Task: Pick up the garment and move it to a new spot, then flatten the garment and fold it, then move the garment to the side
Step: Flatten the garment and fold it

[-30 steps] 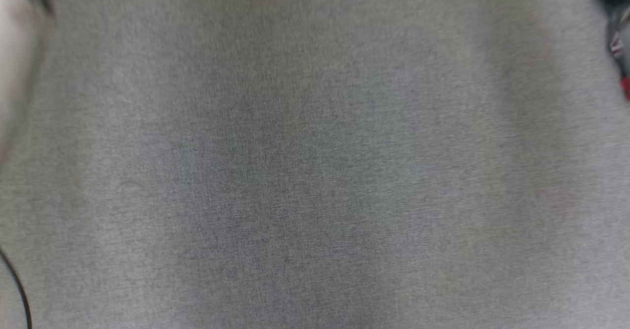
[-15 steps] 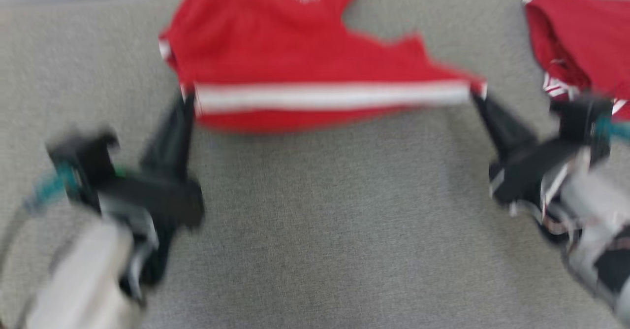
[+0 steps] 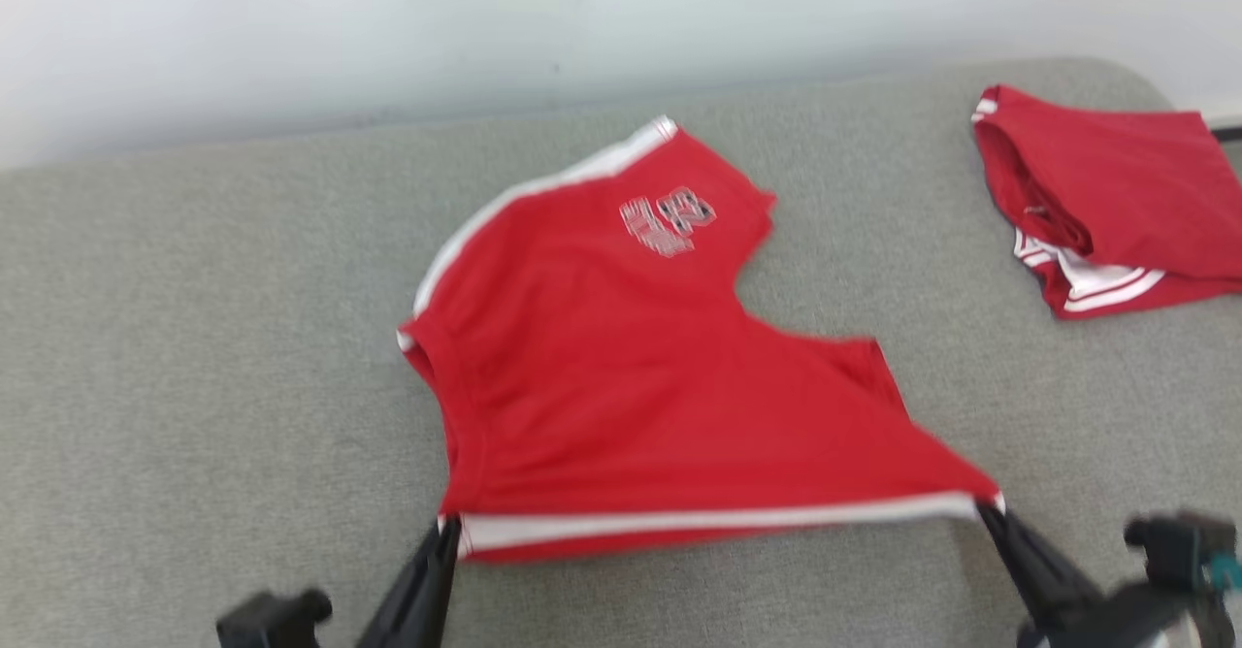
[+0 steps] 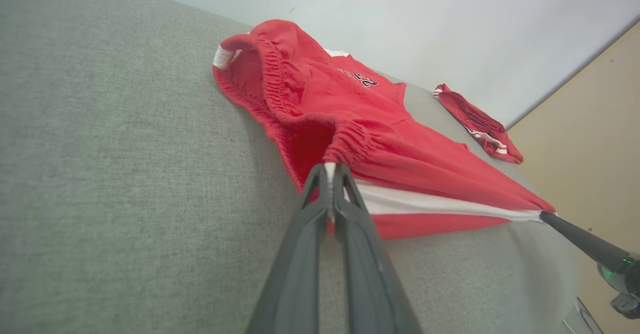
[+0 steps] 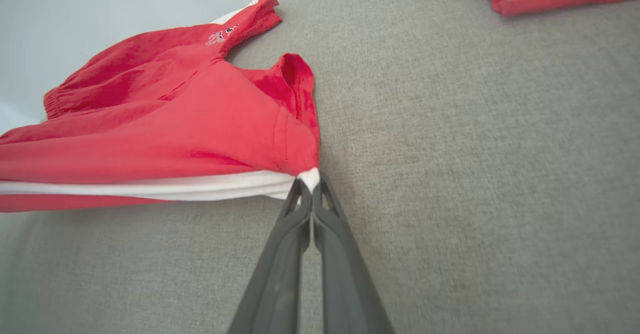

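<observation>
Your jaws clenched on near corners of garment [image 3: 631, 386]: left gripper [image 3: 447, 534] at 7 o'clock, right gripper [image 3: 989, 509] at 5. Overstretch hem and thin pinch may slip.

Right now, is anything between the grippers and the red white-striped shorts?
Nothing visible: the left gripper and the right gripper each clamp the red shorts at one end of the white stripe. A folded red garment lies apart at the far right.
</observation>
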Tool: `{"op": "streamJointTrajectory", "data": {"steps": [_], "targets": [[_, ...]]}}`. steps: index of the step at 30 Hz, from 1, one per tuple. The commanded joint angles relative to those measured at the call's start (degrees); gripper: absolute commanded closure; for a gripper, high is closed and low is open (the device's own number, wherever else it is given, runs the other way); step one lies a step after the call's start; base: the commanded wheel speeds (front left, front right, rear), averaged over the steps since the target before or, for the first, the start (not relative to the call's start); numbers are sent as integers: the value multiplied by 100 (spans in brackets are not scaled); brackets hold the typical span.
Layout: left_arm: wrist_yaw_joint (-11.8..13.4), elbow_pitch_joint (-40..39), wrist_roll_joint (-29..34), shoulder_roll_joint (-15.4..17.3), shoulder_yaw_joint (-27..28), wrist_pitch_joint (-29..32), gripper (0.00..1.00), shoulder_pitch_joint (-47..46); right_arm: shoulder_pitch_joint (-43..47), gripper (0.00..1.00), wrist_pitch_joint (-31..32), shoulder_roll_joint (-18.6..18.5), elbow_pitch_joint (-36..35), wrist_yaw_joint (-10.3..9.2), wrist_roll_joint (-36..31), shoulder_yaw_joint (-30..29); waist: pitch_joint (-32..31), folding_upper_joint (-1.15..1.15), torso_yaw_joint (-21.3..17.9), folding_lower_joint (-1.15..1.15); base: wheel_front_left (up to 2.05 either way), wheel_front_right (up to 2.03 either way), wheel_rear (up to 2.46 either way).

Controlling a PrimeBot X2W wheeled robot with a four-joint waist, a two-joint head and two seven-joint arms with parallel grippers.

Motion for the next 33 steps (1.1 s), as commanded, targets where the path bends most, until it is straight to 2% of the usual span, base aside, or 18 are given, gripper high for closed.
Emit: {"op": "streamJointTrajectory", "data": {"steps": [1, 9, 13, 18, 22, 26, 33], "targets": [[-17, 14, 96, -30, 101, -12, 100, 273, 426, 100, -7, 1, -93, -18, -36, -214, -228, 2, 95, 2, 0, 0, 0], [-130, -36, 356, -291, 283, -13, 100, 951, 1714, 100, 412, 293, -814, -18, -490, -1169, -487, 2, 201, 2, 0, 0, 0], [-193, -5, 474, -377, 254, -13, 100, 965, 1923, 100, 626, 428, -1106, -18, -738, -1665, -540, 2, 250, 2, 0, 0, 0], [-392, 29, 539, -551, 257, -12, 100, 777, 1960, 100, 1051, 751, -1558, -18, -1093, -2452, -582, 2, 421, 2, 0, 0, 0], [-553, 87, 641, -651, 162, -12, 100, 473, 1649, 100, 1412, 968, -1750, -17, -1426, -2864, -533, 2, 626, 2, 0, 0, 0], [-663, 215, 684, -805, 81, -11, 100, -37, 1011, 100, 1771, 1035, -1707, -18, -1718, -3045, -392, 2, 810, 2, 0, 0, 0], [-785, 718, 644, -1088, -73, 14, 100, -1061, -604, 100, 2173, 970, -991, -17, -2031, -2927, 101, 2, 1115, 2, 0, 0, 0]]}}
